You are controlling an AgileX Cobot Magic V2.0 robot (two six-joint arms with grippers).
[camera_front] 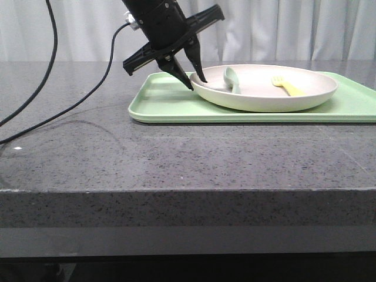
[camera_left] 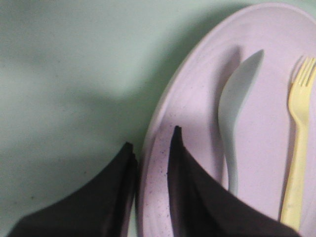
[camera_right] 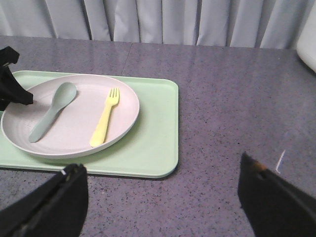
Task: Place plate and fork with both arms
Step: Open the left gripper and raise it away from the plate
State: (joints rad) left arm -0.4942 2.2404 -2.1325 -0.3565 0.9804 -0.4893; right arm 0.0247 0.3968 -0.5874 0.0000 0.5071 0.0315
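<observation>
The cream plate (camera_front: 264, 94) lies on the light-green tray (camera_front: 164, 103). On the plate rest the pale-yellow fork (camera_front: 286, 86) and a teal spoon (camera_front: 232, 79). My left gripper (camera_front: 195, 82) comes down at the plate's left rim. In the left wrist view the left gripper (camera_left: 152, 138) has one finger outside the rim and one inside, opening around the plate (camera_left: 266, 123), near the spoon (camera_left: 232, 113) and fork (camera_left: 296, 163). My right gripper (camera_right: 160, 163) stands wide open over bare table, apart from the tray (camera_right: 153, 138), plate (camera_right: 74, 123) and fork (camera_right: 104, 123).
A black cable (camera_front: 88, 88) trails across the table's left side. Grey curtains hang behind the dark speckled table (camera_front: 176, 158). A white object (camera_right: 308, 39) shows at the edge of the right wrist view. The tray sits at the table's back right.
</observation>
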